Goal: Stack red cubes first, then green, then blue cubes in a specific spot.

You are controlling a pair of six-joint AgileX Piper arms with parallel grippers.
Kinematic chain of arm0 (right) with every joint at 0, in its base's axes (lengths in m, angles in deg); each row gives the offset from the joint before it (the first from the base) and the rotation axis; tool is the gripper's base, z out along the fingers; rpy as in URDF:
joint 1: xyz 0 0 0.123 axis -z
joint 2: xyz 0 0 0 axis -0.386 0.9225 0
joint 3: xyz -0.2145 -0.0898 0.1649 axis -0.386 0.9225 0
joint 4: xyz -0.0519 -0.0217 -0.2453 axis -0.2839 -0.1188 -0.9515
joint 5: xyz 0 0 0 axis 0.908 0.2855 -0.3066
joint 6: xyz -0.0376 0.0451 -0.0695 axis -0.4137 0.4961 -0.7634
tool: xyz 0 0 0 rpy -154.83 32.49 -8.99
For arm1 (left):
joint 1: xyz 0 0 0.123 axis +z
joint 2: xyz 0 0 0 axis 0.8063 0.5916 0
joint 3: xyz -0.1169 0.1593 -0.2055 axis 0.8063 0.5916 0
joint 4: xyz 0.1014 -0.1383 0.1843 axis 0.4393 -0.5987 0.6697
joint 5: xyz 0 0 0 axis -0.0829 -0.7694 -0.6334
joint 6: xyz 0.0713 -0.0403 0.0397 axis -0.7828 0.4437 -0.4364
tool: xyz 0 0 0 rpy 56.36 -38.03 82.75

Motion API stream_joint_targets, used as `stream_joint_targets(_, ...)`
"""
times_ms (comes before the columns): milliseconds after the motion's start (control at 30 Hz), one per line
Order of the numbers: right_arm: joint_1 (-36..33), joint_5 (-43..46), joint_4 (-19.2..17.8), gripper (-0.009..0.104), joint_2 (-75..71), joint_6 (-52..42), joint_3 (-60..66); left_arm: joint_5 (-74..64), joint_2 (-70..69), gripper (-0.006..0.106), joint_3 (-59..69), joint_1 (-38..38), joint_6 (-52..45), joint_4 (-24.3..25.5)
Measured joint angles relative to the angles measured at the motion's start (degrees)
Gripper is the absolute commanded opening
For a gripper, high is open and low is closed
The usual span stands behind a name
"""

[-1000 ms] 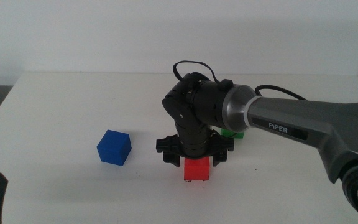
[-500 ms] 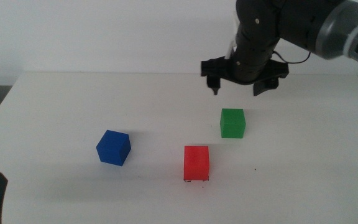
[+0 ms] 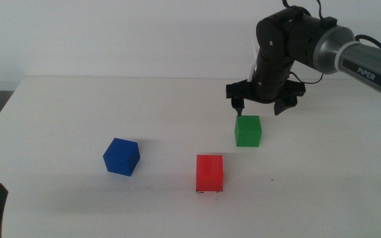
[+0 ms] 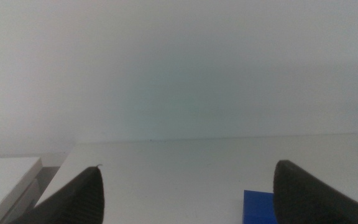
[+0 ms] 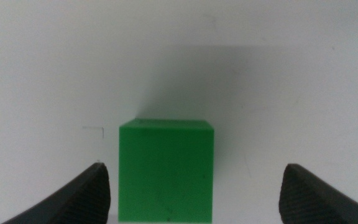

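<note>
Matte green cube [image 5: 165, 171], smooth faces

"PiPER" lettering, right arm [image 3: 369, 69] grey link

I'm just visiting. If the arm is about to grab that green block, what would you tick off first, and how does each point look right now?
1. Right gripper jaws open, wider than the green cube: ok.
2. Cube centred between the jaws in the right wrist view: ok.
3. Jaws lowered around the cube: not ok, they hang above it.
4. Red cube standing alone on the table, top free for stacking: ok.
5. Blue cube out of the path: ok.
6. Left gripper parked at the near edge, open: ok.
</note>
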Motion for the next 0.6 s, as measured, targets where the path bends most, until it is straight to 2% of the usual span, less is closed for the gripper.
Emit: stream_joint_targets(600,-1.0,3.2,-0.1,0.084,4.1,-0.2,0.0,0.4,0.0,0.091,0.0,0.0,0.0,0.0)
